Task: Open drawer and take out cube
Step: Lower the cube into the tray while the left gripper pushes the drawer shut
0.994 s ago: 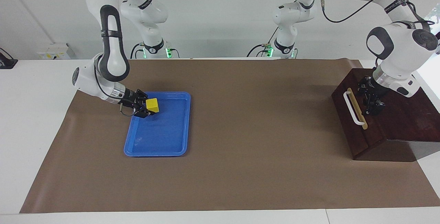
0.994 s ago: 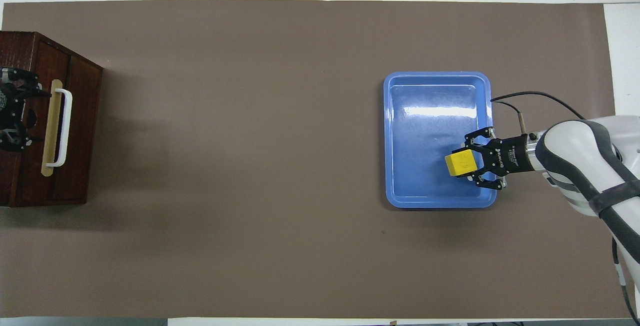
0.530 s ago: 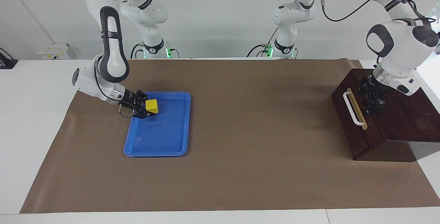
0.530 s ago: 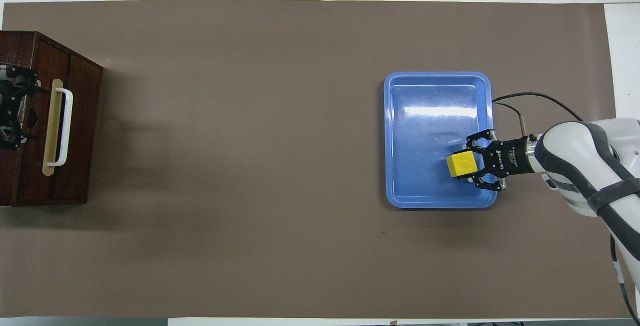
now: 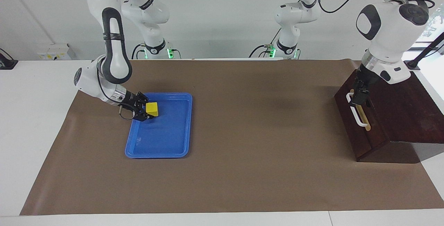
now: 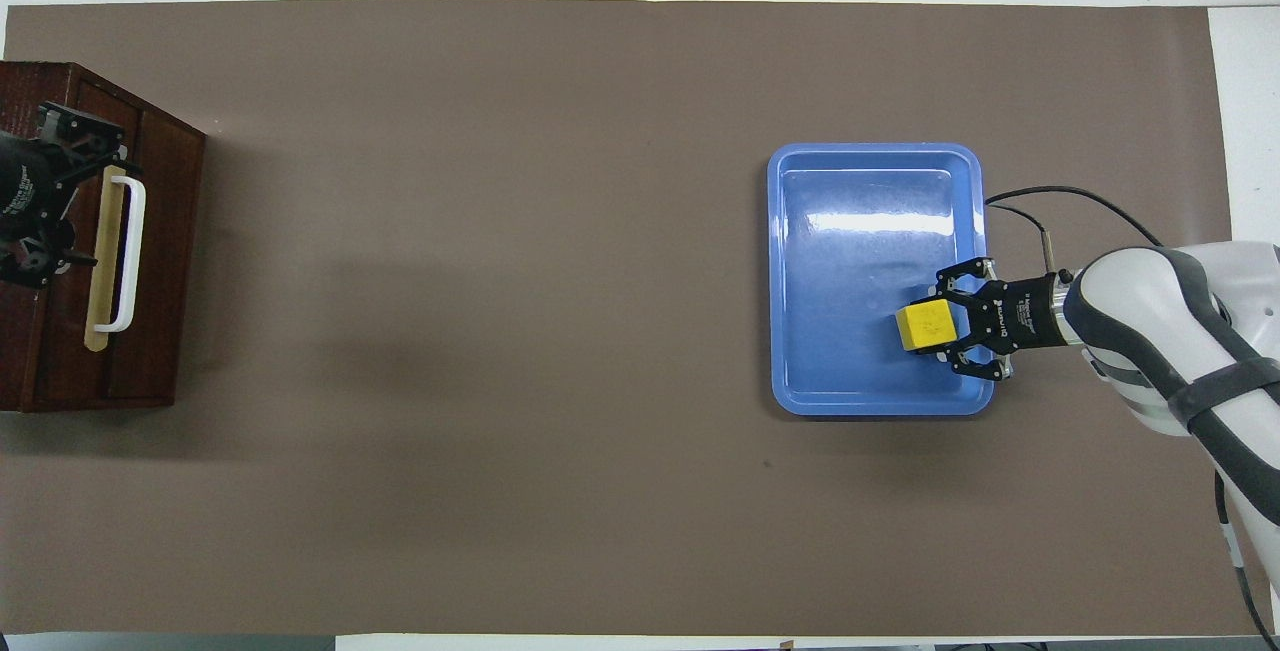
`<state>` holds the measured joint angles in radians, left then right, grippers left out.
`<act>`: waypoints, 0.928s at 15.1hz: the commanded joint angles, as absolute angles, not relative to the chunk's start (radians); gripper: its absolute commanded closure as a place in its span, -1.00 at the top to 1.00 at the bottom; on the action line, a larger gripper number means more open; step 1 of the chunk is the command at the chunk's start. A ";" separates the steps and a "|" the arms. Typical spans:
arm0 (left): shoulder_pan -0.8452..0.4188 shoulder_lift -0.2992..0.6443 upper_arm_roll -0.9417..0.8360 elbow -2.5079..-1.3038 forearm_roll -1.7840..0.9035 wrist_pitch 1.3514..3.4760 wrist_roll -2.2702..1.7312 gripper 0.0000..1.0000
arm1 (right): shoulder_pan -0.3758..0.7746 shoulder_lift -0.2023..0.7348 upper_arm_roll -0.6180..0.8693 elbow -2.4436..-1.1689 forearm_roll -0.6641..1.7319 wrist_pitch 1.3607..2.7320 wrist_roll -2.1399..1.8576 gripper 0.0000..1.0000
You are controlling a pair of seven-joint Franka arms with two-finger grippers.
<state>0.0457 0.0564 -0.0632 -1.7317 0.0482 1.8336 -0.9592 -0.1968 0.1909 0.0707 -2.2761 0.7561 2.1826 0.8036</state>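
The small yellow cube (image 5: 152, 108) is between the fingers of my right gripper (image 5: 147, 111), low over the blue tray (image 5: 163, 139) at its end nearer the robots. It also shows in the overhead view (image 6: 925, 324), with the right gripper (image 6: 948, 328) shut on it. The dark brown drawer (image 5: 361, 143) at the left arm's end of the table is closed, so its interior is hidden. My left gripper (image 5: 358, 95) is at the end of the white bar handle (image 5: 358, 114) nearer the robots. In the overhead view the left gripper (image 6: 55, 196) is beside the handle (image 6: 130, 251).
A brown mat (image 5: 263, 149) covers most of the white table. The blue tray (image 6: 860, 191) holds nothing else. The dark wooden cabinet top (image 5: 406, 111) lies flat above the drawer front.
My left gripper has moved from over the cabinet top to the handle's end nearer the robots. My right gripper has lowered the cube a little toward the tray.
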 commanded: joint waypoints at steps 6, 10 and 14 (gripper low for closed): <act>0.063 0.012 -0.040 -1.706 0.018 1.735 -0.249 1.00 | -0.196 0.184 0.080 -2.293 0.744 2.214 0.825 0.01; 0.029 -0.008 -0.051 -1.707 0.018 1.746 -0.252 1.00 | -0.195 0.183 0.080 -2.290 0.742 2.212 0.833 0.44; 0.006 -0.008 -0.057 -1.707 0.018 1.749 -0.252 1.00 | -0.176 0.179 0.080 -2.284 0.742 2.206 0.860 0.50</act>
